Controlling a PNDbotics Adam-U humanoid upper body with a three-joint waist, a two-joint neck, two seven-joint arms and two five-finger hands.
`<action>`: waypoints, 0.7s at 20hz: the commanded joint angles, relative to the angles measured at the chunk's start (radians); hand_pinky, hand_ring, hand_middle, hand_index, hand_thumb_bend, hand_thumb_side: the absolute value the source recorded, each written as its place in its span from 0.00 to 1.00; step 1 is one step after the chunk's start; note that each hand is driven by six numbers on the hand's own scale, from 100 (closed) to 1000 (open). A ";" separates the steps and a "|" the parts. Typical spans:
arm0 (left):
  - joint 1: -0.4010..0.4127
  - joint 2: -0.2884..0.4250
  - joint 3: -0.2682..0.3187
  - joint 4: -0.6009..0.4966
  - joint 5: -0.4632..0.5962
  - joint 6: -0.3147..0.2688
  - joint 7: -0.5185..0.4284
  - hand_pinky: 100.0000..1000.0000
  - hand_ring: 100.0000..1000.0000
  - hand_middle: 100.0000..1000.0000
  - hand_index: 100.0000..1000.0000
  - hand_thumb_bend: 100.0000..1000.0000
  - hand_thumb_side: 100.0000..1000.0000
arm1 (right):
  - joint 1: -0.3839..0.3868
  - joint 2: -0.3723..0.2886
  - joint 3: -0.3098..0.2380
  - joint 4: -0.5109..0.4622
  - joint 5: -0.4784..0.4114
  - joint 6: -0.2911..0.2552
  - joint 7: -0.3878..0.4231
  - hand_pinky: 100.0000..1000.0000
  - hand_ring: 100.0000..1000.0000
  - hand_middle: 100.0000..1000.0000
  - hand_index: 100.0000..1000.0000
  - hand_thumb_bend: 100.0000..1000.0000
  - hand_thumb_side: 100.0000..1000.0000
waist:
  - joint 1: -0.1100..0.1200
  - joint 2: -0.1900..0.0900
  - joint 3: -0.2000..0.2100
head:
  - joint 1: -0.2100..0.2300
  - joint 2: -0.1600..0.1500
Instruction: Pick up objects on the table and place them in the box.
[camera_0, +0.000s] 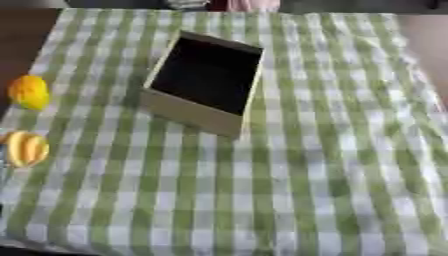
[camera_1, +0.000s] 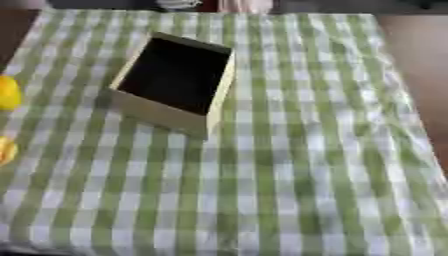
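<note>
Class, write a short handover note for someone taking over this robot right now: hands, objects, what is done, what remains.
Hands: neither shows in either view.
Box: open, on the checked cloth, toward its far left; inside looks dark, and nothing can be made out in it.
Objects: a yellow fruit at the cloth's left edge, a yellow-orange croissant-like bread nearer the robot, both outside the box.
Done: nothing visibly placed.
Left: both objects go into the box.

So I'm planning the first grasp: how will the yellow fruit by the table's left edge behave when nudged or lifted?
The yellow fruit looks rounded, so a nudge would probably roll it, perhaps off the cloth's nearby left edge. Its skin looks smooth, so it may slip. It seems small enough to be light.
</note>
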 joint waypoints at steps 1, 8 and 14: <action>0.032 0.122 0.017 -0.015 -0.061 0.097 -0.052 0.60 0.63 0.59 0.82 0.18 0.65 | -0.004 -0.026 -0.003 -0.020 0.002 -0.004 0.000 0.90 0.81 0.69 0.88 0.00 0.57 | 0.005 -0.015 0.003 | -0.008 0.005; 0.181 0.371 0.025 -0.015 -0.150 0.283 -0.220 0.64 0.66 0.63 0.85 0.20 0.66 | 0.003 -0.041 -0.002 -0.020 0.009 -0.002 0.000 0.90 0.81 0.69 0.88 0.00 0.57 | 0.020 -0.015 0.019 | -0.029 0.005; 0.253 0.535 0.030 -0.003 -0.322 0.434 -0.531 0.71 0.74 0.69 0.89 0.36 0.45 | 0.010 -0.052 -0.005 -0.020 0.014 -0.002 -0.004 0.90 0.81 0.68 0.88 0.00 0.57 | 0.028 -0.018 0.034 | -0.048 0.005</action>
